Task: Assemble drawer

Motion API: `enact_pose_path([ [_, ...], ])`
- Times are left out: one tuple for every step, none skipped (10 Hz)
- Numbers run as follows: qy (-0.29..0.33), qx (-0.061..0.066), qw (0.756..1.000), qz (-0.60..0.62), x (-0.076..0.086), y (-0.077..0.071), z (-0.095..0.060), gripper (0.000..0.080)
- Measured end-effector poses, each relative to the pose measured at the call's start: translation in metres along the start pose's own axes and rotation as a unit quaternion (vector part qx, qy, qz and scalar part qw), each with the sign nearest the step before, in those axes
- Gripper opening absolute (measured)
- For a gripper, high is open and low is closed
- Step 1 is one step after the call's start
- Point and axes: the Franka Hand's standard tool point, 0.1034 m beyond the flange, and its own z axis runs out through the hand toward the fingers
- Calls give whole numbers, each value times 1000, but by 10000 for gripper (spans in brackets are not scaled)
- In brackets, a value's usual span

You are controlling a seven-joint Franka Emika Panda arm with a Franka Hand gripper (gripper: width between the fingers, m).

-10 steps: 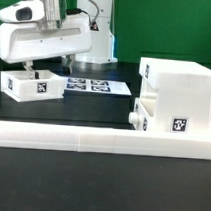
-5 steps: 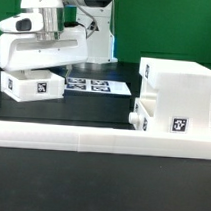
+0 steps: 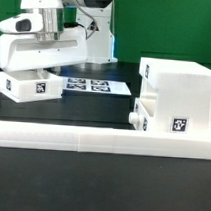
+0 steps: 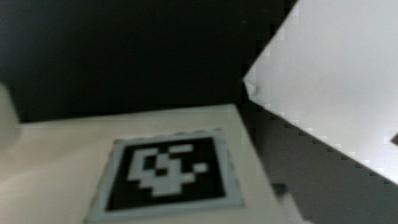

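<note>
Black table (image 3: pixel 99 189), tray (image 3: pixel 32 89) just under hand (image 3: pixel 37 70), casing (image 3: pixel 181 87) well apart

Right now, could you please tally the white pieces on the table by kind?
casing: 1
trays: 2 (loose tray; knobbed tray low in the casing)
long low bar: 1
marker board: 1
Total: 5
</note>
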Motion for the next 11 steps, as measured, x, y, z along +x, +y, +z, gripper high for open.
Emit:
enact_pose_path([
  [1,-2,1000,-1,2,1,-2,42],
  [2,-3,1000,3,4,1,-3,42],
  [4,-5,1000,12,11,0,-5,42],
  [8,-9,1000,18,22,-1,-9,42],
  [8,-6,1000,24,34,-4,-11,42],
  [10,-2,1000,22,50,-6,-13,42],
  [12,-1,1000,15,64,-6,-15,42],
  [10,5,1000,9,73,-5,-17,42],
  [10,11,1000,-1,89,-2,-21,42],
  [8,15,1000,-14,105,-1,-24,42],
  [7,15,999,-36,117,-2,-27,42],
])
